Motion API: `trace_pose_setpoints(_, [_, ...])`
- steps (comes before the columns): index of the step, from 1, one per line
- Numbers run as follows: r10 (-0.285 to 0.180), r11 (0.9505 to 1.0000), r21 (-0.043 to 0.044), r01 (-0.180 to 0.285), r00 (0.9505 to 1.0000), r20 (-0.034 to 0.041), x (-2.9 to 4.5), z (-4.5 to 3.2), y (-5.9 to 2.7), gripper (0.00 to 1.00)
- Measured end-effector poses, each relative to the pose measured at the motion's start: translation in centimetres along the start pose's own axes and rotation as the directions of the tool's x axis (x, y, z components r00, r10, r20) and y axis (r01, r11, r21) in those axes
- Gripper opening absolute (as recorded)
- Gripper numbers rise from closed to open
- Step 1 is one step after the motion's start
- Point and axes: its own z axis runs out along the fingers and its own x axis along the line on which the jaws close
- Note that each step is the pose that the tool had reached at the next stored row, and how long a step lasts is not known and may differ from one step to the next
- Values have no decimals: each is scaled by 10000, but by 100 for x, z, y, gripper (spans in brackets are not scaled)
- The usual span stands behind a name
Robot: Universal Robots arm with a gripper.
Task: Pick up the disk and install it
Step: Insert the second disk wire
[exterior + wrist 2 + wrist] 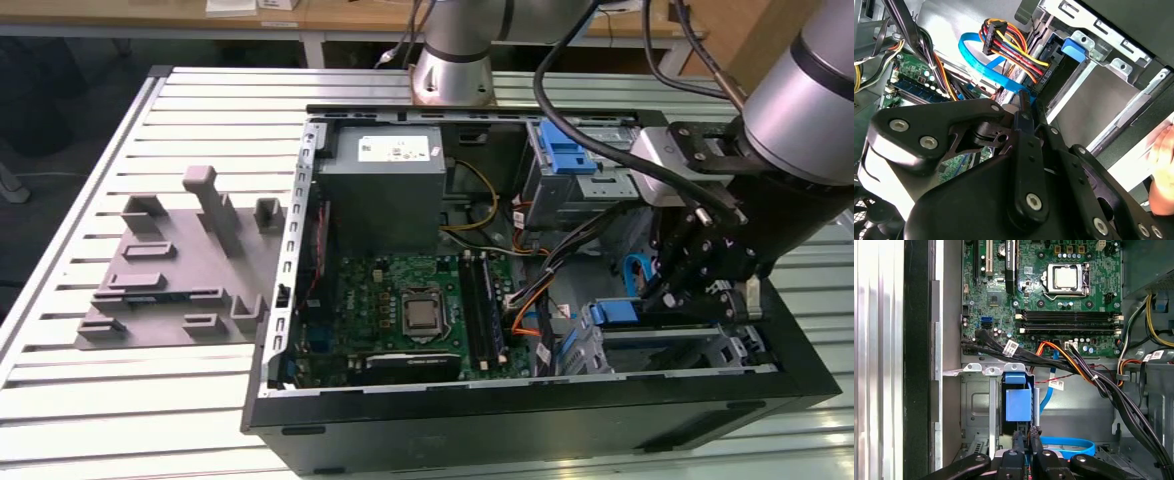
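Black two-fingered gripper [1027, 436] is down inside the open black computer case [534, 420], fingers pinched closed on the blue-bracketed black disk [1018, 404], which stands upright in the grey metal drive bay [976, 405] beside the green motherboard [1044, 290].

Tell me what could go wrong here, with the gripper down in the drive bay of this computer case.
1. Cables: the black and orange cable bundle and the blue flat cable run close beside the gripper, so it could snag them.
2. Jamming: the disk stands in the metal drive cage; if tilted, its blue bracket might catch on the cage wall.
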Motion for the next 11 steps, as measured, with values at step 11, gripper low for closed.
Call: trace_pose_setpoints(11, [2,10000,-1,-2,10000,14,-2,-98,1,24])
